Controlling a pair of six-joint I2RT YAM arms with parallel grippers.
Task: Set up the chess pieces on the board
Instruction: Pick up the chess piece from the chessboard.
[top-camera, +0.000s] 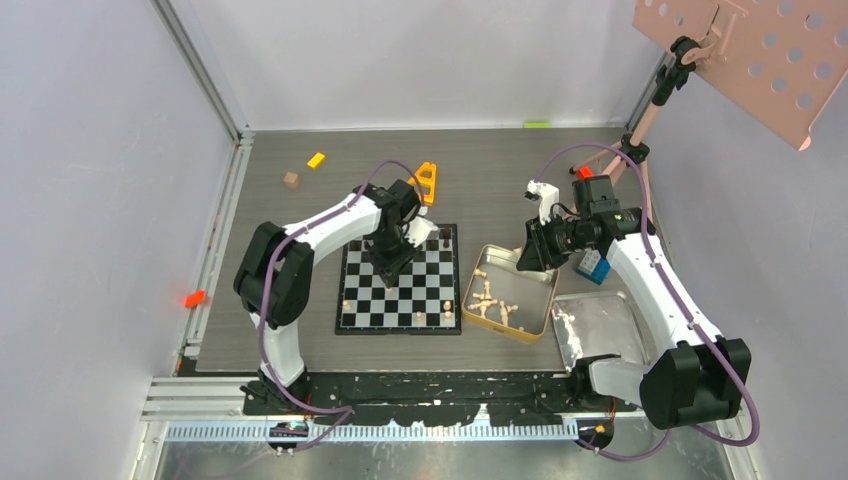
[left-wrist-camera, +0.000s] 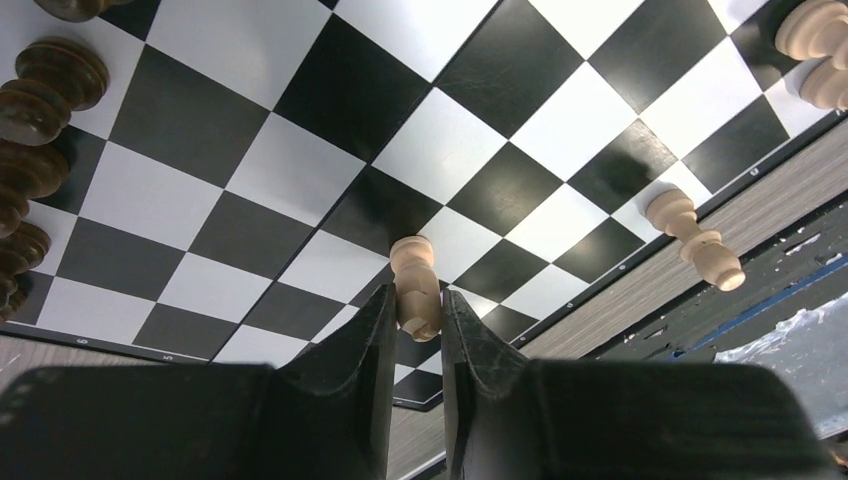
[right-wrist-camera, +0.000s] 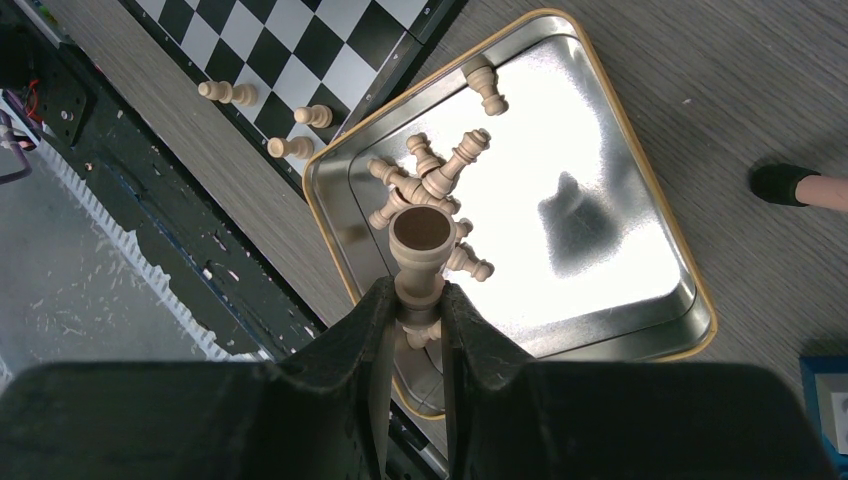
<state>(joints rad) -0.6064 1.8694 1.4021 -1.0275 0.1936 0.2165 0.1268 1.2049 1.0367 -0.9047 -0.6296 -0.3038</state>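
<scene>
The checkered board (top-camera: 425, 285) lies in the middle of the table. My left gripper (top-camera: 391, 262) hovers over it, shut on a pale tan chess piece (left-wrist-camera: 414, 283) held above the squares near the board's middle. Dark brown pieces (left-wrist-camera: 40, 90) stand along one board edge, and pale pieces (left-wrist-camera: 693, 240) stand at the near edge. My right gripper (top-camera: 524, 256) is above the gold tin (top-camera: 545, 300), shut on a pale piece (right-wrist-camera: 420, 245) whose round felt base faces the camera. Several pale pieces (right-wrist-camera: 430, 180) lie loose in the tin (right-wrist-camera: 690, 290).
A shiny silver tray (top-camera: 600, 325) lies right of the tin. A blue object (top-camera: 593, 265) sits beside the right arm. An orange object (top-camera: 427, 180), a yellow block (top-camera: 316, 159) and a brown cube (top-camera: 291, 180) lie behind the board. A pink stand (top-camera: 760, 50) rises at the far right.
</scene>
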